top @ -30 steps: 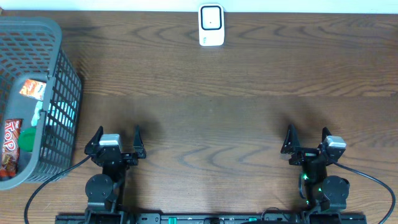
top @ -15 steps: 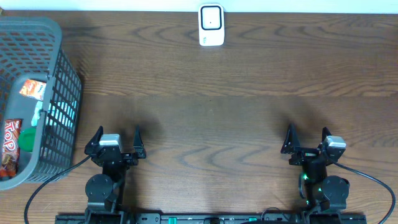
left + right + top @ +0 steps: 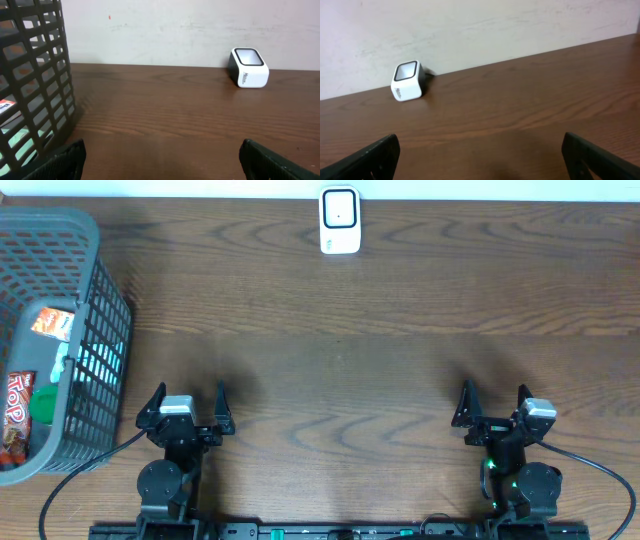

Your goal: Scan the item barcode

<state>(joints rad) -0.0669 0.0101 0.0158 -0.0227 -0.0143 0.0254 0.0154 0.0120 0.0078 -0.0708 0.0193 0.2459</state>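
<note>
My left end effector [image 3: 188,400] and my right end effector [image 3: 494,400] both are raised above the near edge of the brown tabletop [image 3: 340,350]. Their jaws are wide apart and there is nothing in them. The snack packs [image 3: 18,405] lie inside the gray basket [image 3: 105,315] on my left side, and the little white scanner [image 3: 340,220] stands at the far edge in the middle, well apart from both end effectors.

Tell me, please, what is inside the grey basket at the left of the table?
The basket holds packaged goods: a red packet lettered ToP, an orange-and-white packet and something green. Whatever lies beneath them, or beyond the picture's edge, cannot be seen.
</note>
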